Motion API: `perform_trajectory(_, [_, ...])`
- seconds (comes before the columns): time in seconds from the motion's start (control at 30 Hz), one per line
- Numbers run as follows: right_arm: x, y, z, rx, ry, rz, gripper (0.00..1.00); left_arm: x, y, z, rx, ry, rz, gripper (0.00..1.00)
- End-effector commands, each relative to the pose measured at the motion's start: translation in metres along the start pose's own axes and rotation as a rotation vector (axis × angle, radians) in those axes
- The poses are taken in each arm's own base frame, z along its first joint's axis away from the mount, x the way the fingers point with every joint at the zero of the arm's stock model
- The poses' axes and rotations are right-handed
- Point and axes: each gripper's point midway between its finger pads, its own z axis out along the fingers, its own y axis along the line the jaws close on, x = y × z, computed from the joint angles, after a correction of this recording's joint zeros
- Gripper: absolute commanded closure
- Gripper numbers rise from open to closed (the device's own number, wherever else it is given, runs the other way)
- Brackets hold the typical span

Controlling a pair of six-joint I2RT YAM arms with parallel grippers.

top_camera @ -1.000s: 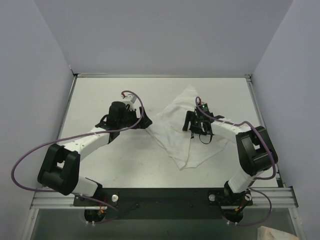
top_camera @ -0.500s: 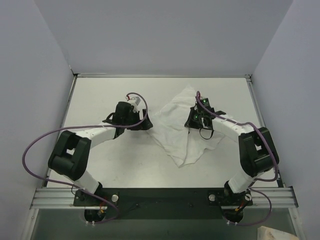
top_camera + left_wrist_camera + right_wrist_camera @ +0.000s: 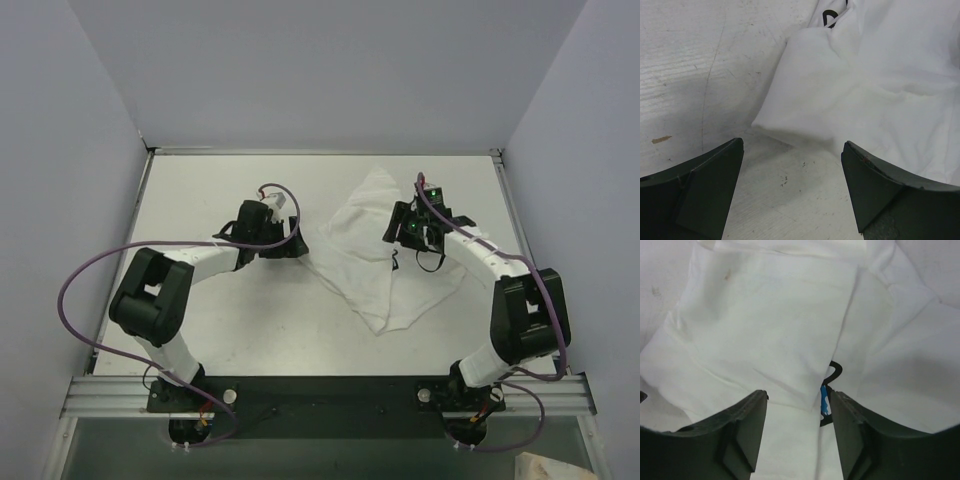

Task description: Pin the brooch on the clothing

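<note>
The white T-shirt lies crumpled on the table right of centre. It also shows in the left wrist view and the right wrist view. A sliver of its blue print with a dark curved line shows beside a fold. My left gripper is open and low over bare table just short of the shirt's left edge. My right gripper is open over the shirt, with nothing between the fingers. The brooch is not in view.
The pale table is walled at the back and both sides. A small brown speck lies on the table left of my left gripper. Purple cables loop off both arms.
My left gripper has moved down near the shirt's left edge. My right gripper has moved back and to the right, and the shirt has shifted and spread to the right.
</note>
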Motion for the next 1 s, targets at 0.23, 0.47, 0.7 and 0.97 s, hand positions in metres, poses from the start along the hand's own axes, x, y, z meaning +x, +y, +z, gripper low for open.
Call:
perform_trajectory(0.23, [0.028, -0.007, 0.009, 0.014, 0.105, 0.003, 0.44, -0.022, -0.019, -0.006, 0.060, -0.062, 0.025, 0.10])
perform_trajectory(0.47, [0.046, -0.016, 0.035, 0.046, 0.188, 0.026, 0.52, -0.022, -0.015, -0.007, 0.047, -0.065, 0.021, 0.10])
perform_trajectory(0.7, [0.032, 0.011, 0.042, -0.017, 0.155, 0.005, 0.77, -0.021, -0.012, -0.013, 0.029, -0.074, 0.029, 0.10])
perform_trajectory(0.97, [0.021, 0.010, 0.022, 0.046, 0.126, -0.072, 0.73, -0.024, -0.007, -0.016, -0.002, -0.081, 0.049, 0.10])
